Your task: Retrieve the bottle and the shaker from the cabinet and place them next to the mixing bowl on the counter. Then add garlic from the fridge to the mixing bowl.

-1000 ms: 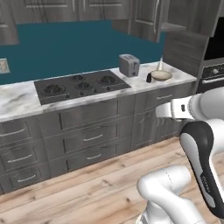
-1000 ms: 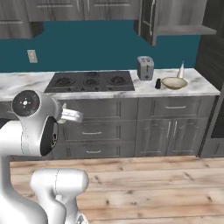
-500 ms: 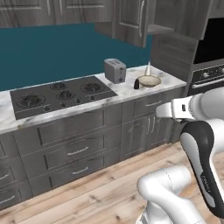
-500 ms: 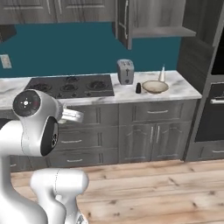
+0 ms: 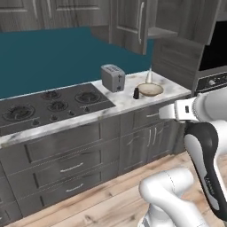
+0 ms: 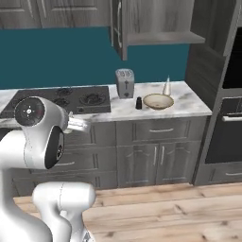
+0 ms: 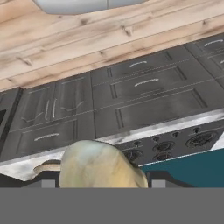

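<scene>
Gripper [image 7: 101, 186] clamps the pale garlic [image 7: 101, 164] (upside-down hand view), while the mixing bowl [image 6: 158, 100] sits at the toaster's [image 6: 125, 82] four o'clock.

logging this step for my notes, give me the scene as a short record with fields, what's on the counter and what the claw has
counter: white marble, right of the stovetop
mixing bowl: tan, on the counter
shaker: small, dark, just left of the mixing bowl
bottle: pale, slim, behind the mixing bowl
toaster: grey, beside the stovetop
cabinet: door open above the counter
claw: closed on a pale rounded object, likely garlic, seen in the hand view
left to do: garlic into the mixing bowl
</scene>
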Robot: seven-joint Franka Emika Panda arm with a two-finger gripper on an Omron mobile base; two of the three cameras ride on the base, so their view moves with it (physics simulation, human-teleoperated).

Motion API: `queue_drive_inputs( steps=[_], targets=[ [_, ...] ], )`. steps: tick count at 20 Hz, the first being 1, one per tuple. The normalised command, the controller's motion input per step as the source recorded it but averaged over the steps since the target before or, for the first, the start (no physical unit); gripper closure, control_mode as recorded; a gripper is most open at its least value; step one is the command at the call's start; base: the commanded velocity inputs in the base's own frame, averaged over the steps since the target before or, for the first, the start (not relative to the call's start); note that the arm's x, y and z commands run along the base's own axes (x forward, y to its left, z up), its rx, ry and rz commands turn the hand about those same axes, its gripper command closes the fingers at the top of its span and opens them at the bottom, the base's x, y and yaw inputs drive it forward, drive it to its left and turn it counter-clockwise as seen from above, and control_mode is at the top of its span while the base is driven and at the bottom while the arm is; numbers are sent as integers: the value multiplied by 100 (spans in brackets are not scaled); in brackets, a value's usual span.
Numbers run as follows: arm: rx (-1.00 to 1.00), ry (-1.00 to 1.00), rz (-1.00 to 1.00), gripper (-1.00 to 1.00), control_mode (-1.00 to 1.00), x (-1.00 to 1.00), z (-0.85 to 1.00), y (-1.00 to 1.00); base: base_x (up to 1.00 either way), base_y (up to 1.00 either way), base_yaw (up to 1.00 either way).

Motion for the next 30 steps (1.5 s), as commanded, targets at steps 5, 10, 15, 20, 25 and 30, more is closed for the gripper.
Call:
queue_drive_inputs(
  steps=[5,10,15,20,25,30],
  targets=[
    [0,0,0,100,100,0,0,0,74,-33,2],
    [0,0,0,100,100,0,0,0,67,-40,4],
    [0,0,0,100,100,0,0,0,65,-39,4],
    [0,0,0,100,100,0,0,0,64,-37,4],
    [0,0,0,100,100,0,0,0,59,-36,4],
    [0,0,0,100,100,0,0,0,47,-37,4]
  ],
)
